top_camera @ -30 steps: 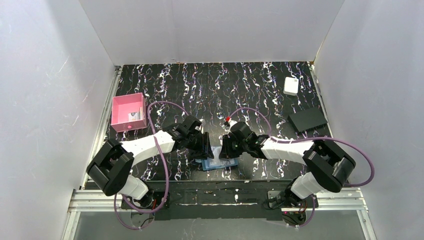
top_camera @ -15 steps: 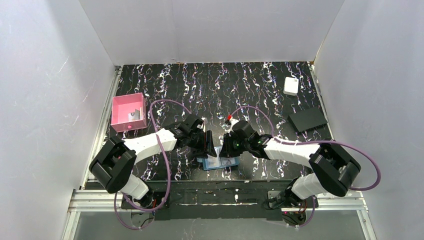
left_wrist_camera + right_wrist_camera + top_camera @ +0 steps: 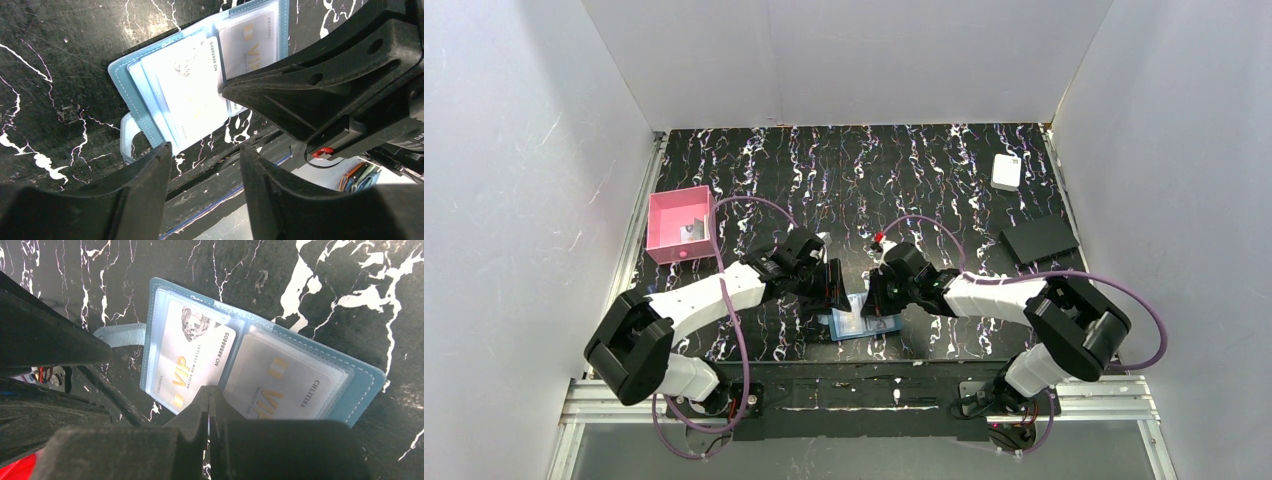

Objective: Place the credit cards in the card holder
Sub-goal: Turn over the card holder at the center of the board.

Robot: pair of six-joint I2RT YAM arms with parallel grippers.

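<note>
Holder (image 3: 365, 385) lies open on desk (image 3: 350, 290), cards (image 3: 192, 357) in both sleeves. Right pincer (image 3: 208, 390) is pressed together, its tip at the fold. Left pincer (image 3: 204, 150) is spread and empty, beside the tab.

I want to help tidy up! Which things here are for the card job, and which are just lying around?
For the job:
card holder, lying open
credit cards, in its clear sleeves

Just lying about:
pink tray
white box
flat black rectangle
</note>
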